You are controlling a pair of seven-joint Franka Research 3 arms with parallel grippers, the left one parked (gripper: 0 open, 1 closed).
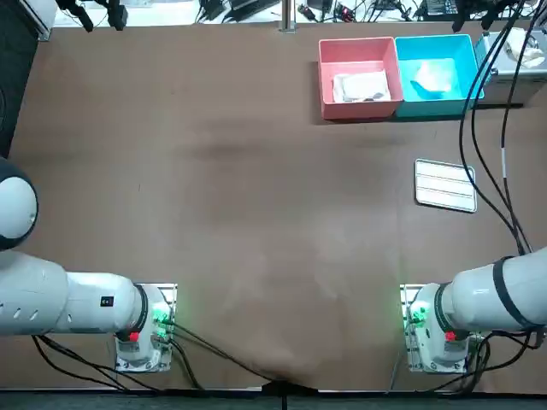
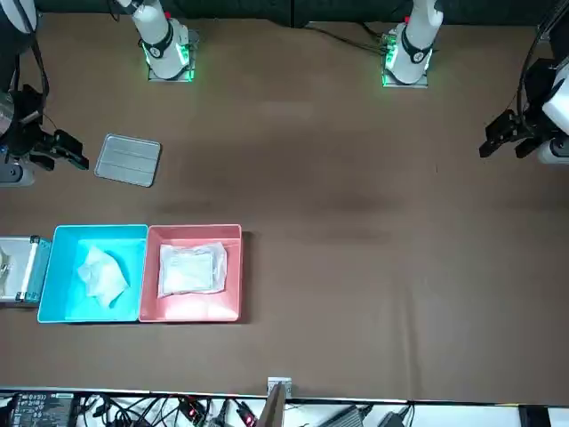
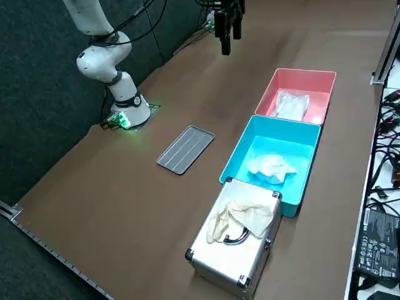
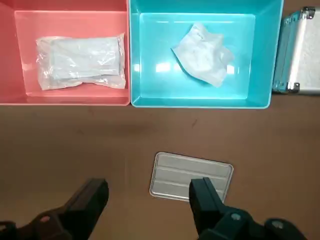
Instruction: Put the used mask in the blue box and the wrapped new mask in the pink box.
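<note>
While the right pincer (image 4: 148, 195) hangs apart and empty at the front view's left edge, the used mask (image 1: 432, 79) lies in the blue box (image 1: 434, 39); the wrapped mask (image 1: 361, 87) in the pink box (image 1: 355, 43), overhead frame's upper right; descending carelessly could strike the nearby metal tray (image 1: 445, 184).

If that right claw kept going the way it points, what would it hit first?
Most likely the grey ridged tray, lying flat on the table: the right gripper, open, points down at its edge. Depth is unclear, so it could land on bare table just beside the tray.
</note>
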